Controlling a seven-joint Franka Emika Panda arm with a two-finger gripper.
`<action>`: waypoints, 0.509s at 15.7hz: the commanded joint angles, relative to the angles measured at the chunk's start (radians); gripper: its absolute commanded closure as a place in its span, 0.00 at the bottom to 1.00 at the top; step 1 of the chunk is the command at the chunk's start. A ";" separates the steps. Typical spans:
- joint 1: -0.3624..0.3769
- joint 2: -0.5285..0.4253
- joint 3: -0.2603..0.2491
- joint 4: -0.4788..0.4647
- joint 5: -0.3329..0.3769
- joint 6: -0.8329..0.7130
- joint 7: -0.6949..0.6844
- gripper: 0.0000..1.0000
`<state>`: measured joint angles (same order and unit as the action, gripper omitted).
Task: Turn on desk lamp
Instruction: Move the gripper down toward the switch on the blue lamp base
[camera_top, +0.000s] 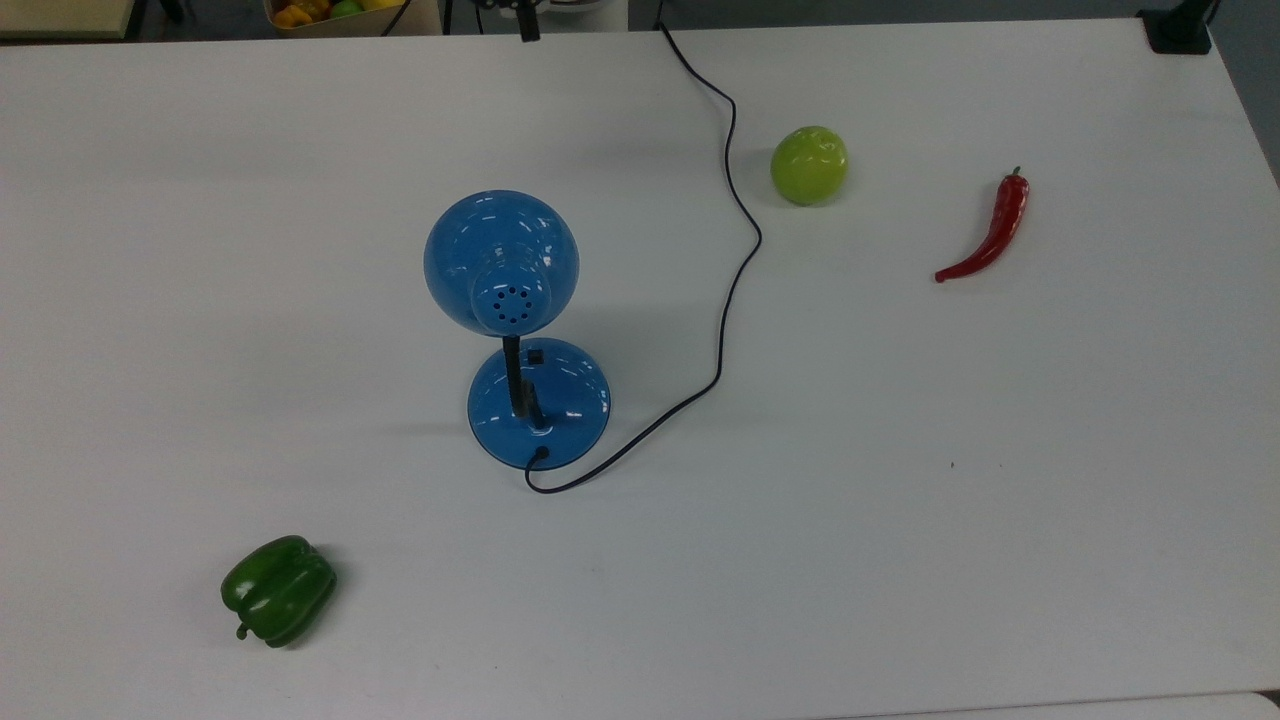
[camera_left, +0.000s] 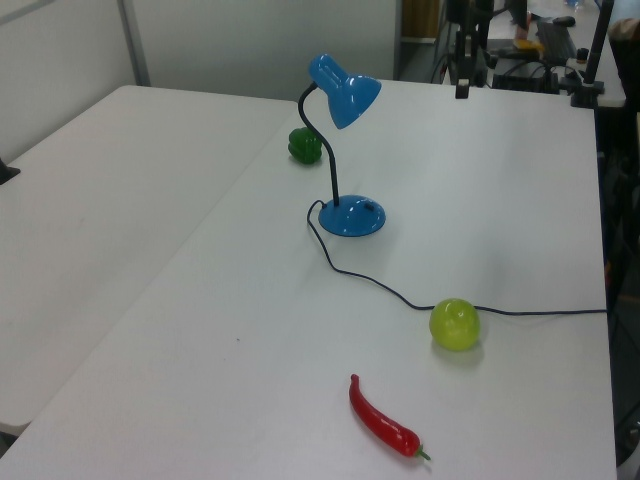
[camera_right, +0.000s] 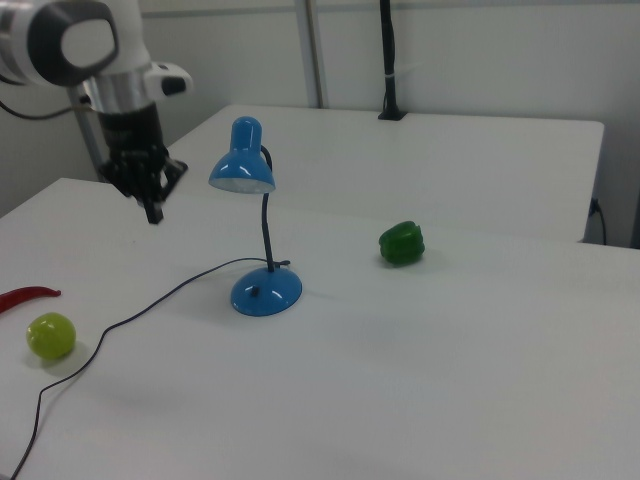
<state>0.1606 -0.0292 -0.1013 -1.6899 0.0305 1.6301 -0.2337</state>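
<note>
We saw the lamp (camera_top: 515, 330) upright mid-table (camera_top: 900, 500), between pepper (camera_top: 278, 590) and apple (camera_top: 808, 165); the gripper (camera_right: 152, 212) hung well apart from it, fingers pressed together

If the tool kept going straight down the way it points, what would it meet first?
Most likely bare table. The tool points down above the white top, apart from the desk lamp and its cord, though depth is hard to judge.

Pretty even overhead light, nothing harsh. The desk lamp (camera_top: 502, 262) has small white glare streaks on its shade and base, and the soft shadow beside that base barely shows. Right view looks a bit soft around the lamp, maybe slight blur.
</note>
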 joint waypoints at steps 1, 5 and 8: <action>-0.003 0.008 -0.037 -0.068 0.011 0.037 -0.082 1.00; -0.003 0.031 -0.041 -0.155 0.011 0.164 -0.075 1.00; -0.004 0.069 -0.041 -0.188 0.011 0.252 -0.062 1.00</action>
<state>0.1534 0.0221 -0.1369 -1.8257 0.0305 1.7955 -0.2908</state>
